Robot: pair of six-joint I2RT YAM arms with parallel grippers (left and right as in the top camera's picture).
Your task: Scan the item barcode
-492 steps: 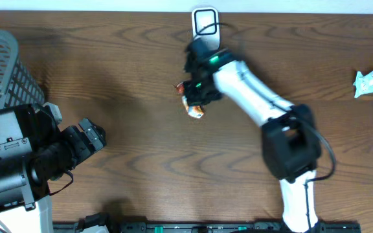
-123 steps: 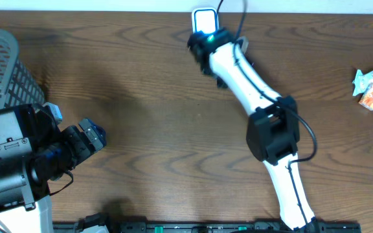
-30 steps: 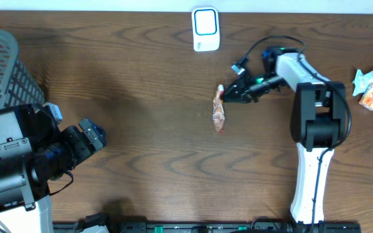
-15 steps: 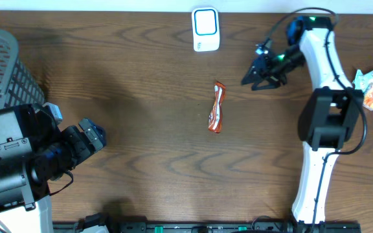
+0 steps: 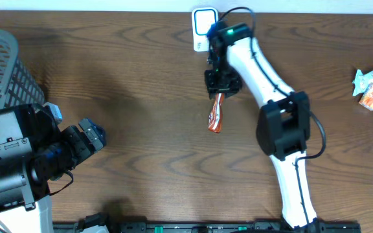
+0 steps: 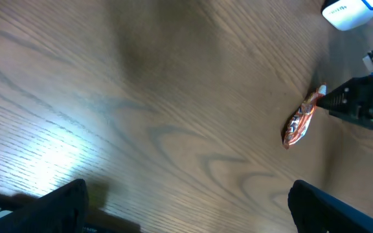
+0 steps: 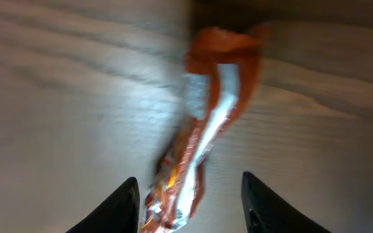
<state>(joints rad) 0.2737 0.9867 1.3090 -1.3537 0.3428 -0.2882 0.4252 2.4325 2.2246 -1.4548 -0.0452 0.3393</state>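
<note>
While the snack packet [image 5: 215, 116] lies loose: we see it flat on the table [image 5: 141, 77], near the middle, its length running roughly from 12 to 6 o'clock, and no hand grips it.
Right hand [image 5: 220, 89]: its fingers stand apart, poised over the packet's 12 o'clock end. In the wrist view the two fingers [image 7: 125, 207] flank the wrapper without pinching it.
Left hand [image 5: 90, 136]: spread wide and holding nothing, parked well apart at about 8 o'clock.
Scanner [image 5: 204, 29]: at the 12 o'clock edge of the table, near the packet but not touching it.
What changed: a second ago the right hand was at the packet. Half a second ago it had swung off toward 2 o'clock, leaving the packet on the wood. Now it has come back above the packet from the right.
Meaning for the task: we judge this a re-grip, meant to take the packet at a better angle so its barcode can face the scanner.
Barcode: we cannot make it out on the crumpled wrapper.
Next need: the fingers must close on the packet and carry it toward 12 o'clock.
</note>
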